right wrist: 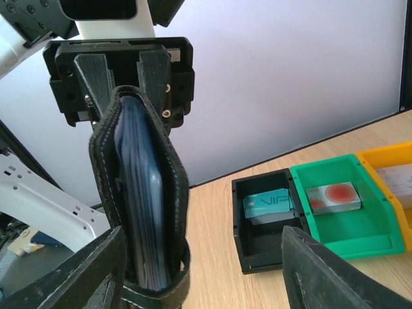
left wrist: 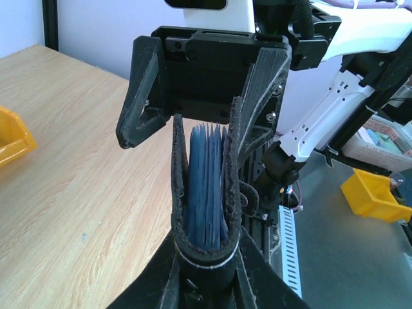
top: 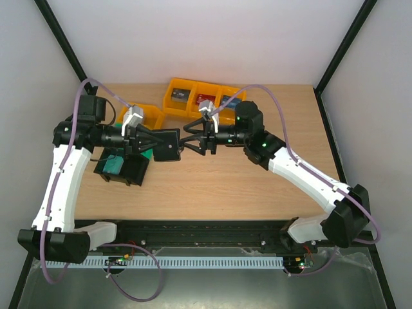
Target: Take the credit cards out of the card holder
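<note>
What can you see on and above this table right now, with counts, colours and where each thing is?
card holder: one, black, held up between the arms
teal card: one, teal, in the black bin
white-and-red card: one, in the green bin
black bin: one, black, left part of the table
green bin: one, green, beside the black bin
yellow bins: four, yellow, far side of the table
table: one, light wood
left gripper: one, black, shut on the card holder
right gripper: one, black, open, facing the card holder
</note>
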